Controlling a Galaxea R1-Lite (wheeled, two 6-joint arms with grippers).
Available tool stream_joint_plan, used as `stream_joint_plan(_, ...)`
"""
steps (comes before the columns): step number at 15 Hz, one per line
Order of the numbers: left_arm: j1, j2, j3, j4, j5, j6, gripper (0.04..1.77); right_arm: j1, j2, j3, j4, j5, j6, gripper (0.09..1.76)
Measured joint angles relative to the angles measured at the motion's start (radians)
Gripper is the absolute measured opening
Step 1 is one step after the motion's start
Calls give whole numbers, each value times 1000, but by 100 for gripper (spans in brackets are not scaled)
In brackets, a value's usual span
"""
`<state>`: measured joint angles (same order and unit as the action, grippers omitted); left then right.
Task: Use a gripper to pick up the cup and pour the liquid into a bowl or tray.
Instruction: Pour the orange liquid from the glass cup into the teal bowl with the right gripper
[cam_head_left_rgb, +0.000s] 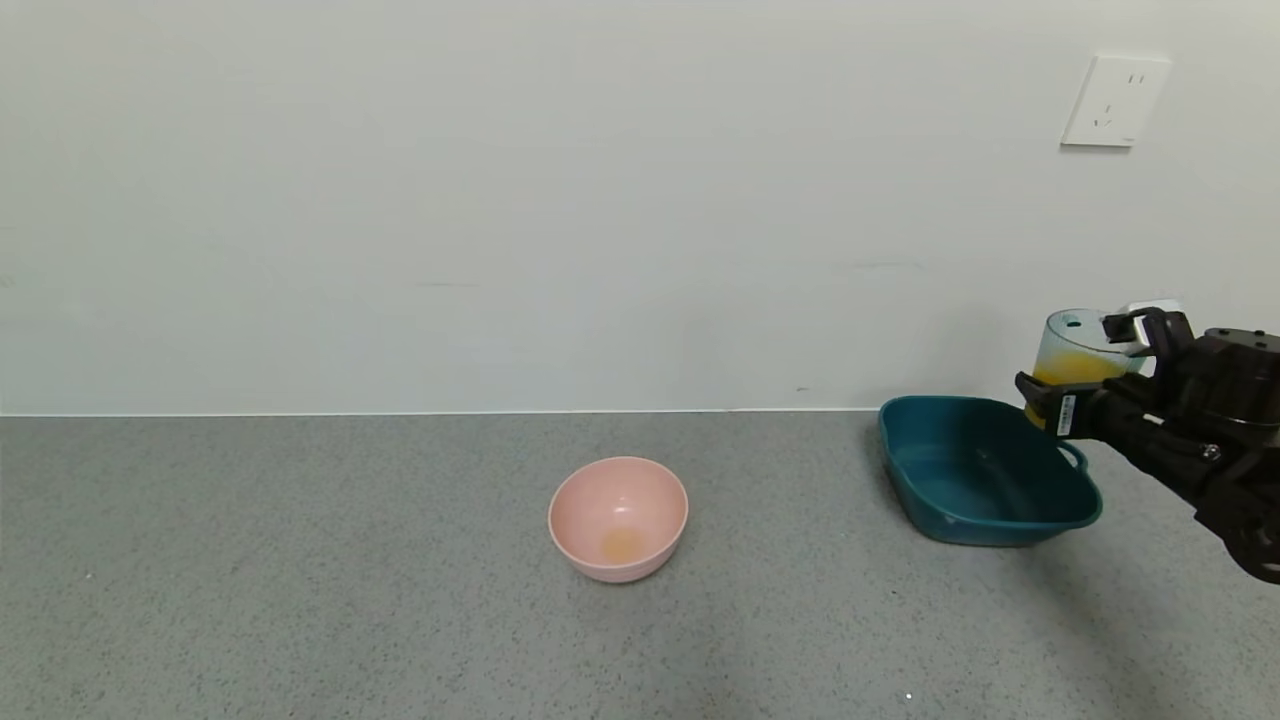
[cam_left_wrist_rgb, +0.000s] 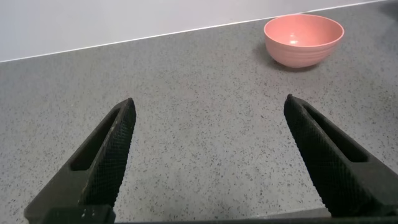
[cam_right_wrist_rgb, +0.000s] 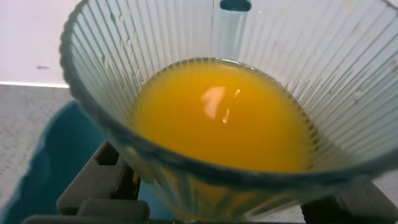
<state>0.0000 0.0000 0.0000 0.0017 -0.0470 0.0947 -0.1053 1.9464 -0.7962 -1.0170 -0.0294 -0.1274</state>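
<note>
Cup (cam_head_left_rgb: 1075, 352) of liquid (cam_right_wrist_rgb: 221, 118) clamped in right gripper (cam_head_left_rgb: 1085, 385) jaws | held above teal tray (cam_head_left_rgb: 985, 470) right rim, barely tilted | left gripper (cam_left_wrist_rgb: 208, 155) jaws wide open, parked

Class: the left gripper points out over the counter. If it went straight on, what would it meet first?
Probably nothing soon: ahead of the open left gripper lies bare counter. The pink bowl sits off to one side of its line, though depth is hard to judge.
</note>
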Motion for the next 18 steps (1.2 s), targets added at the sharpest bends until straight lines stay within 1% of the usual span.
stream_joint_plan(3,0,0,0,0,0,0,172,-37,12,-3,-2,16,-31,137)
stream_joint_plan(8,0,0,0,0,0,0,172,-66,28,-6,-2,22,-65,137)
stream_joint_plan(18,0,0,0,0,0,0,172,-71,47,-7,-2,22,-141,137)
